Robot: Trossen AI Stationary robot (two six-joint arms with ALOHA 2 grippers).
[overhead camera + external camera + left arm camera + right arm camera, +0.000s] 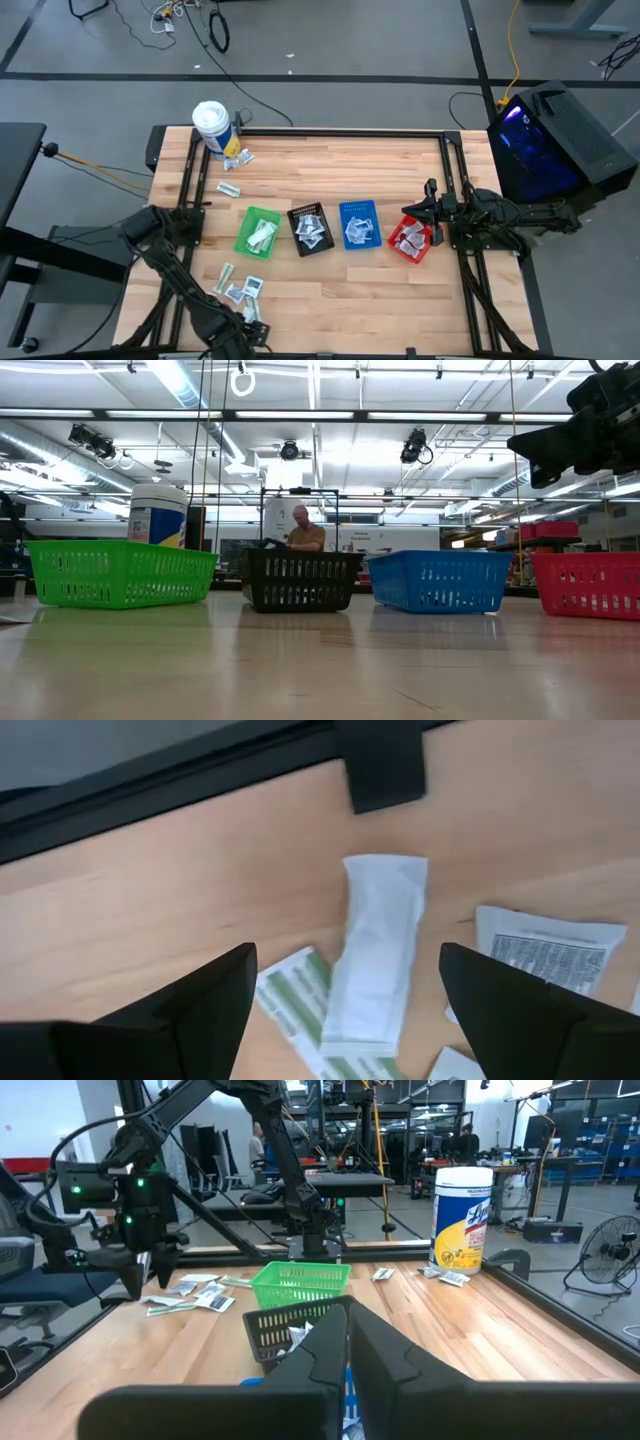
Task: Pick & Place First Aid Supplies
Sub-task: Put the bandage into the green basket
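Lying between the open left pincer's (345,1010) fingers: white sachet (375,952).

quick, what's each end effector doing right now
Left end effector: open, empty, hovering over a white sachet on the table.
Right end effector: closed, empty, above the red bin.

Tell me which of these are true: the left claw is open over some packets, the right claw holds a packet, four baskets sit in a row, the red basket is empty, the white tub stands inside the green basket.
1. True: the left claw is open above a white packet.
2. False: the right claw is shut and holds nothing.
3. True: green basket, black basket, blue basket, red basket.
4. False: packets lie in the red basket.
5. False: the white tub stands on the table, apart from the green basket.
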